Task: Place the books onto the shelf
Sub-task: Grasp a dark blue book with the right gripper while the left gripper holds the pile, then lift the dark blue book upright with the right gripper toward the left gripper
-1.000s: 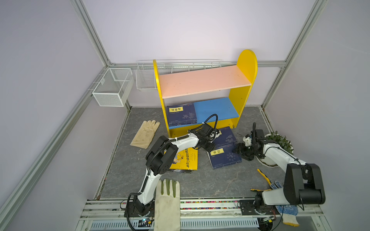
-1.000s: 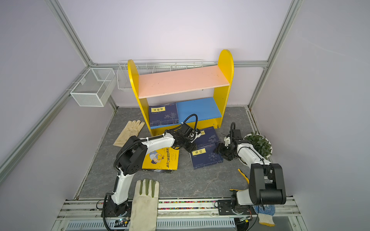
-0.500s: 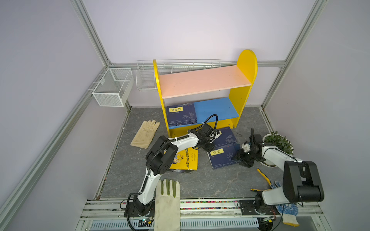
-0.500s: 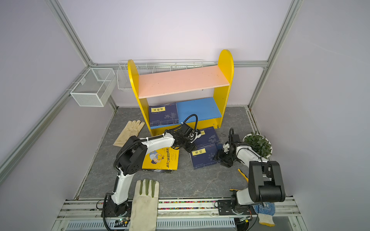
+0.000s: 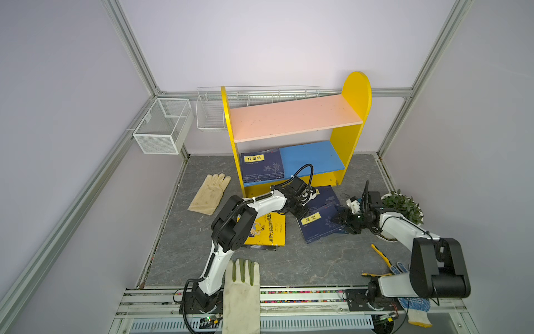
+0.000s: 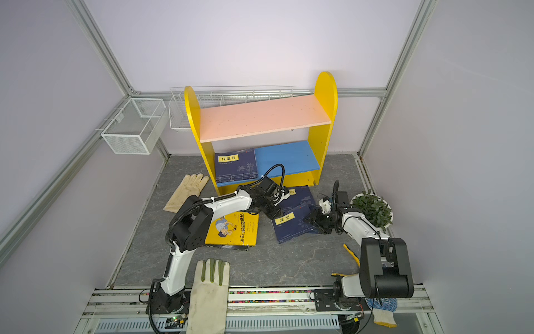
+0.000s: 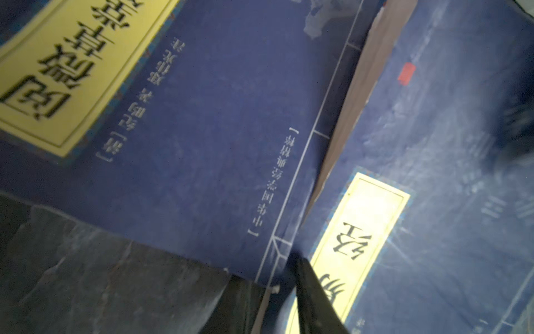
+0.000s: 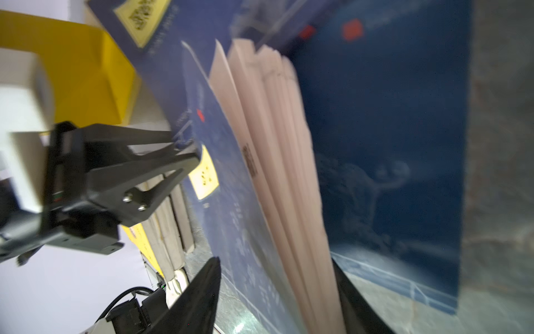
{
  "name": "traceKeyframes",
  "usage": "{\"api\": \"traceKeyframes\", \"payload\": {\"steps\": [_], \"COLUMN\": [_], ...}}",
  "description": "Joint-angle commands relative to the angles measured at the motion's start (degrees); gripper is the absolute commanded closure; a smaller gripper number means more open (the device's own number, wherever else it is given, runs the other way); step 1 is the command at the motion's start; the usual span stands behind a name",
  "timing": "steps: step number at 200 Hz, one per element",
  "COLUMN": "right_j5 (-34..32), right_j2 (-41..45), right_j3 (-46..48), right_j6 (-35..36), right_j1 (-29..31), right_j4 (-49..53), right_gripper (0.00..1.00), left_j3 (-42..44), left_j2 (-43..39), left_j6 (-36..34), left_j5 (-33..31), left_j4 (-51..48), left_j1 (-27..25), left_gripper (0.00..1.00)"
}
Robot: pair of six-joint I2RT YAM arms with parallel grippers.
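The shelf stands at the back with a stack of navy books lying on its blue lower board. Three navy books lie on the floor before it, a rear one and a front one with another under it. My left gripper is shut on the front book's edge beside its yellow label. My right gripper is open, its jaws standing either side of that book's raised cover and fanned pages. A yellow book lies left, on a dark one.
A beige glove lies left of the shelf and a white-green glove hangs over the front rail. A potted plant stands just behind my right arm. Yellow pliers lie near the right base. Wire baskets hang on the walls.
My right gripper has moved left onto the front navy book's free edge and its jaws have narrowed. The left gripper stays at the book's label end and has closed slightly.
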State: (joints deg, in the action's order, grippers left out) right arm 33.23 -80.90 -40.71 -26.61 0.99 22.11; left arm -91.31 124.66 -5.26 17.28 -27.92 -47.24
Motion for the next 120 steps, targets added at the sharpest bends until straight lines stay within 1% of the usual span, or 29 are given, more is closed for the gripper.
{"api": "traceKeyframes", "payload": {"steps": [1,29,37,45,58,70,86,106,120], "right_j5": [4.0,1.5,0.4,-0.7,-2.6,-3.6,-4.0,-3.5,-2.2], "right_j2": [0.6,1.1,1.8,2.7,5.0,7.7,11.6,16.1,18.3], "right_j3": [-0.7,-0.5,-0.3,0.0,0.2,0.2,-0.1,-0.9,-1.5], "right_j6": [-0.9,-1.6,-1.8,-2.1,-2.8,-3.5,-4.7,-6.0,-6.9], "right_j1": [0.3,0.2,0.2,0.1,-0.1,-0.6,-1.8,-3.3,-3.8], "right_j4": [-5.9,-6.4,-6.4,-6.3,-6.0,-5.9,-6.4,-7.7,-9.6], "right_gripper": [0.52,0.81,0.87,0.90,0.92,0.93,0.93,0.93,0.93], "left_j3": [-0.6,0.1,0.7,1.6,3.1,5.3,9.2,13.9,16.6], "left_j2": [3.4,2.9,2.3,1.5,-0.7,-3.6,-8.6,-15.0,-18.9], "left_j6": [-2.0,-1.1,-0.5,0.5,3.1,6.2,10.3,12.6,14.5], "left_j5": [1.8,1.4,1.3,1.0,1.2,2.6,4.0,4.3,5.4], "left_j4": [-3.3,-2.4,-1.5,-0.4,2.0,5.7,11.7,18.1,21.7], "left_j1": [-0.8,-0.5,-0.1,0.6,2.3,4.3,6.7,8.4,9.6], "left_gripper": [0.72,0.72,0.72,0.72,0.70,0.62,0.55,0.49,0.40]}}
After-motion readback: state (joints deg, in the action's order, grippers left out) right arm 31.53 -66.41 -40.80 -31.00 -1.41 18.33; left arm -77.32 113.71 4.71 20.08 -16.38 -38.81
